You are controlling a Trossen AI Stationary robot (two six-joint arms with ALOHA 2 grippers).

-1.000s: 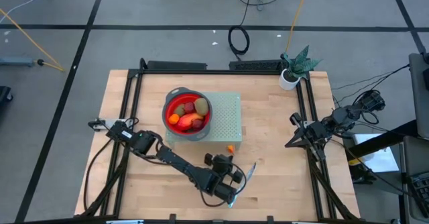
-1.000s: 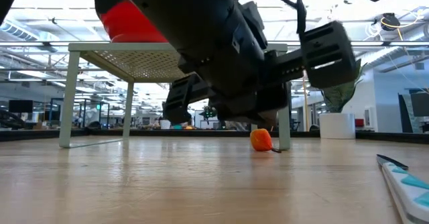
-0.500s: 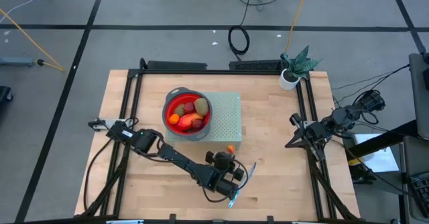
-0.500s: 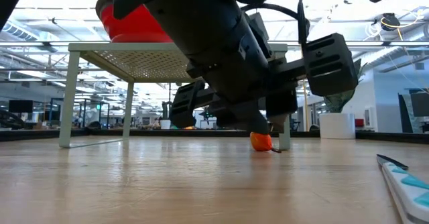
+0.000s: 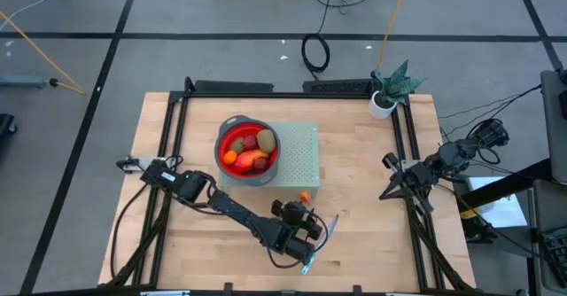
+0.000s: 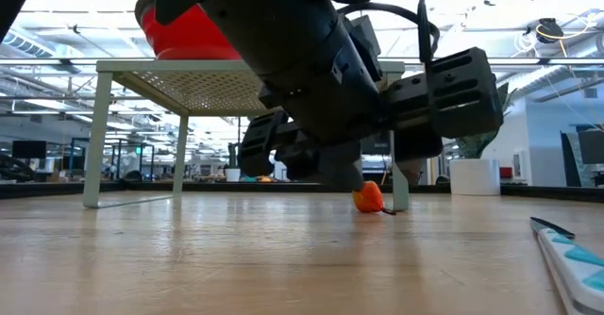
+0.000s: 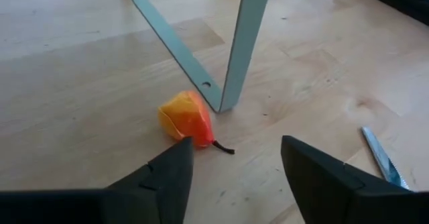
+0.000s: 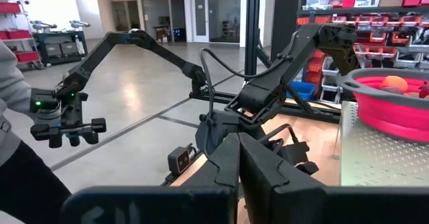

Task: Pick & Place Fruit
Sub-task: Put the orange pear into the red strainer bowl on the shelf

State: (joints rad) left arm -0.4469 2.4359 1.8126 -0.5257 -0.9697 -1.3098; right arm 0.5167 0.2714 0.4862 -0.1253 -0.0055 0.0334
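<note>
High view. Left gripper point(image 5: 307, 228) low over the near-middle of the wooden table point(image 5: 363, 163), arm stretched in from the left edge. Small orange fruit point(image 5: 305, 197) on the bare wood just past it, beside the near right leg of the pale green perforated stand point(image 5: 297, 154). Red bowl point(image 5: 248, 151) seated on the stand's left half, holding the other fruit point(image 5: 251, 151) (red, orange, olive-brown, piled close). Knife point(image 5: 324, 234) flat on the table just right of the left gripper. Right gripper point(image 5: 387, 188) parked at the right edge, well apart from everything. Potted plant point(image 5: 388, 90) in the far right corner.

Low view. Dark bulk of the left arm fills the middle; orange fruit point(image 6: 368, 196) resting on the tabletop by the stand's leg point(image 6: 402, 185), partly behind the gripper body. Red bowl point(image 6: 184, 30) up on the stand point(image 6: 189, 68). Knife point(image 6: 571, 251) near right, lying flat.

Left wrist view. Fingers point(image 7: 167, 178) spread apart, nothing between them. Orange fruit point(image 7: 186, 117) on the wood just ahead of one fingertip (touching or not, cannot tell), close against the stand's leg point(image 7: 242, 46). Knife blade point(image 7: 381, 157) off to the side.

Right wrist view. Fingers point(image 8: 265, 177) pressed together, empty. Red bowl point(image 8: 389, 103) with fruit point(image 8: 394, 83) showing on the stand; a person's sleeve point(image 8: 8, 96) at the frame's edge.
</note>
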